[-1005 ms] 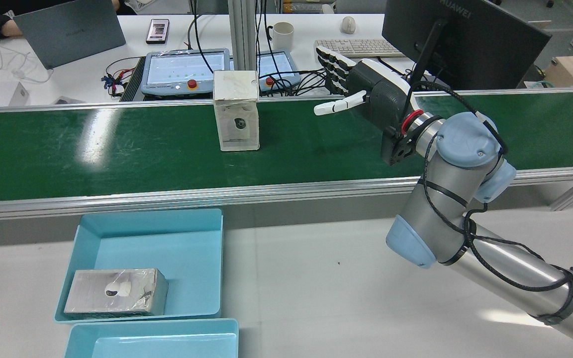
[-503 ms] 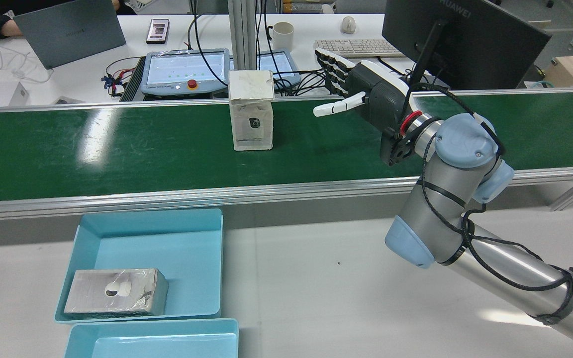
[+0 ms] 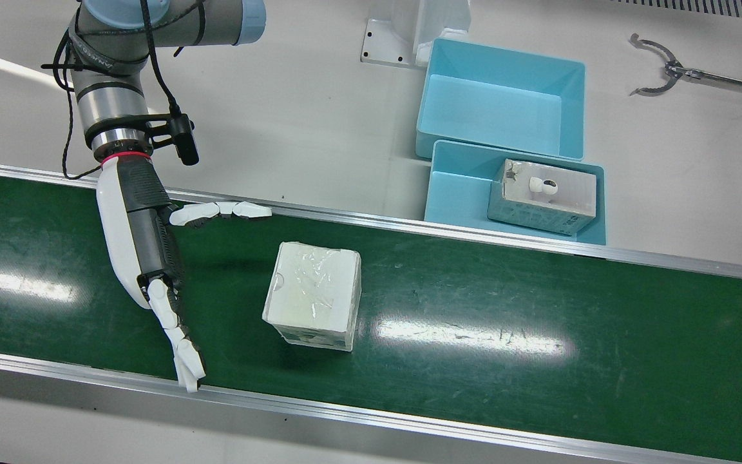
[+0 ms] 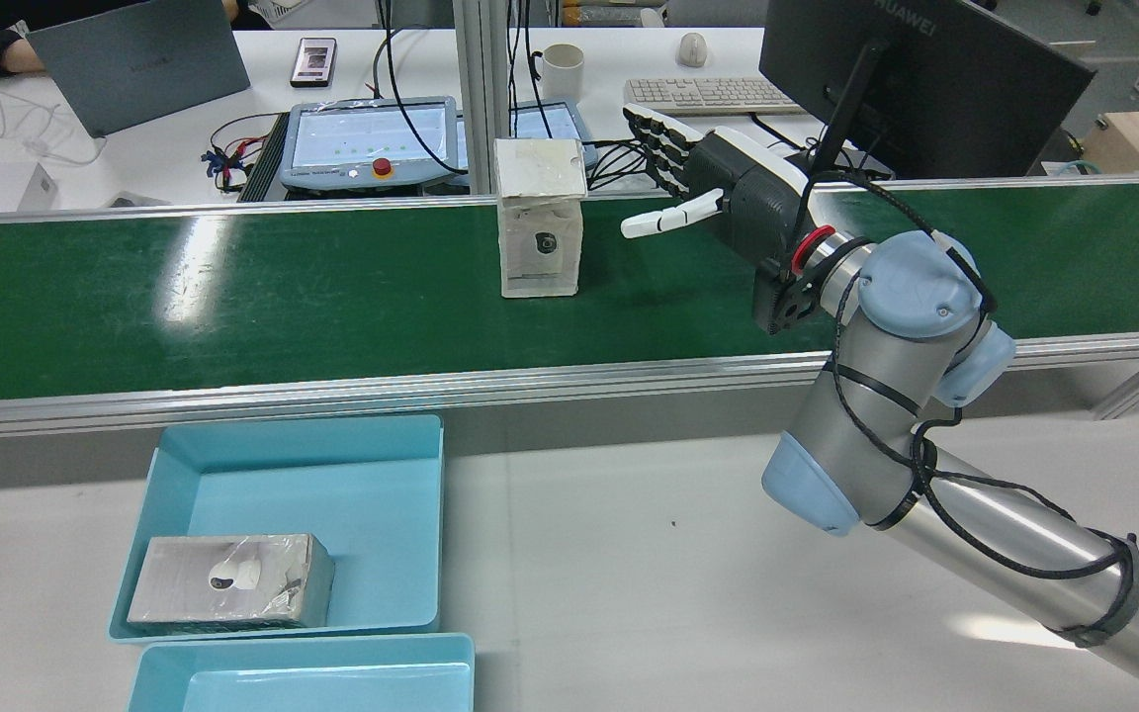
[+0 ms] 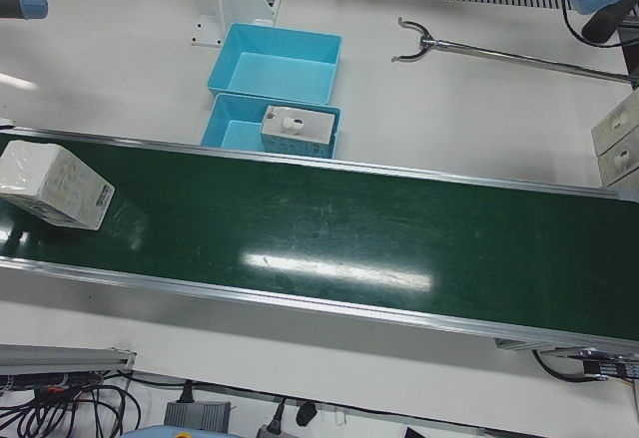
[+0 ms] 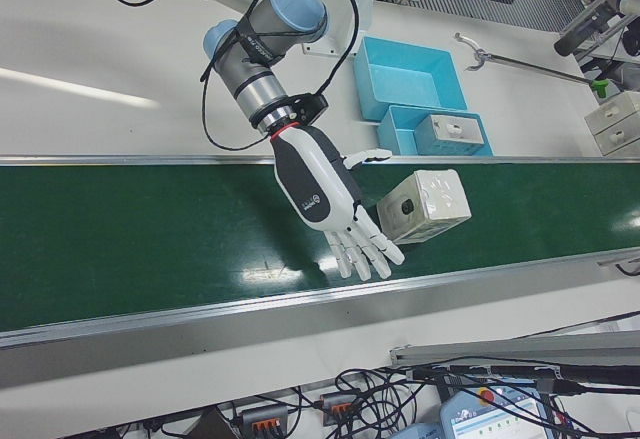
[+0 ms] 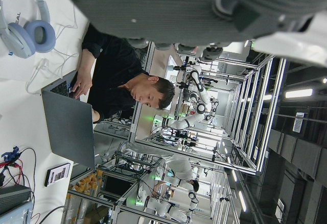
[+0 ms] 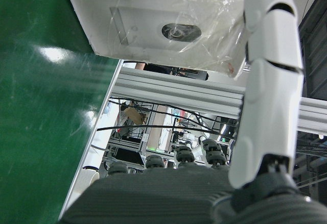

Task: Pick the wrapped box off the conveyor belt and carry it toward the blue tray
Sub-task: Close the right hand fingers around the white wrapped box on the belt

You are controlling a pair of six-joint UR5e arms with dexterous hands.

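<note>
Upright on the conveyor belt, wrapped box, right robot hand spread empty beside it, blue tray nearby.

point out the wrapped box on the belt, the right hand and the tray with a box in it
wrapped box (image 3: 314,293), front view, middle of its top face
right hand (image 3: 142,238), front view, back of the palm
blue tray (image 3: 455,193), front view, bare floor left of the box inside

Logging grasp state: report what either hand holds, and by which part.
Nothing is held. The right hand is open beside the wrapped box, not touching it; the box stands on the conveyor belt. Left hand's fingers unseen.
</note>
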